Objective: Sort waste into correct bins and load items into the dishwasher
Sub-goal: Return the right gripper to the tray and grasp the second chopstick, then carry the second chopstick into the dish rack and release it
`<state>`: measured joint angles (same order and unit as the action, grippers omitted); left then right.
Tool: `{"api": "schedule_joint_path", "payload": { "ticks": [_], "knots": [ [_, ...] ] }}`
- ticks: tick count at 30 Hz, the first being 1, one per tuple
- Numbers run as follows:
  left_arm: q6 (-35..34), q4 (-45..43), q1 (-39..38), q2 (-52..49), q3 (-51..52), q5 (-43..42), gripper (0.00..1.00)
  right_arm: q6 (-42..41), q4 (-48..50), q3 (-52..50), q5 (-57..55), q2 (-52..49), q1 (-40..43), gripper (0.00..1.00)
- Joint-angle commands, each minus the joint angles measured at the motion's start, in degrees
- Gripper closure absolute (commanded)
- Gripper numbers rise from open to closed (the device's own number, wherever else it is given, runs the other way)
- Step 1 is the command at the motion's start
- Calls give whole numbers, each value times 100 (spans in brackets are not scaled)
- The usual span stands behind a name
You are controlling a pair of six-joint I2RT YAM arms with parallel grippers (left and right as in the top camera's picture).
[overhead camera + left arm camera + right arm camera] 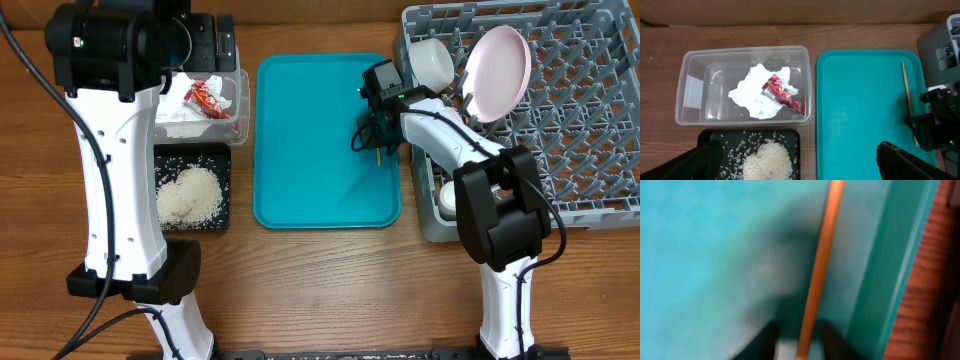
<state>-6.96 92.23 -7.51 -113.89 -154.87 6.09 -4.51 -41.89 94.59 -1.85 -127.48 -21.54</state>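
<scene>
Right claw (801,339) narrowly straddles the chopstick (822,265) (grip unclear); left claw (799,147) hangs wide open.

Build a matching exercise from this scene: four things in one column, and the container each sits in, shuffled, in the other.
Things:
1. red wrapper
2. rice
3. chopstick
4. pink plate

Places:
A. teal tray
B. grey rack
C. clear tub
D. black tray

Pairs: 1-C, 2-D, 3-A, 4-B
</scene>
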Motion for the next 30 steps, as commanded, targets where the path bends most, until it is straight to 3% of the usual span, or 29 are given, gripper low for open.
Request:
{"api": "schedule_joint_path", "payload": {
  "ticks": [1,5,13,24,30],
  "knots": [
    [9,11,-39,74,4,33,0,-24,-160,-44,63,-70,-57,82],
    [9,11,-39,74,4,33,0,-302,-721,116,83,-70,-118,96],
    [9,11,-39,74,4,33,0,-295,-2087,1274,109,33,-203,96],
    [9,11,-39,74,4,33,0,-295,-4570,4474,-208,695,-109,96],
    [9,11,-39,74,4,33,0,-293,-5466,4800,-374,1259,48,96]
  ]
}}
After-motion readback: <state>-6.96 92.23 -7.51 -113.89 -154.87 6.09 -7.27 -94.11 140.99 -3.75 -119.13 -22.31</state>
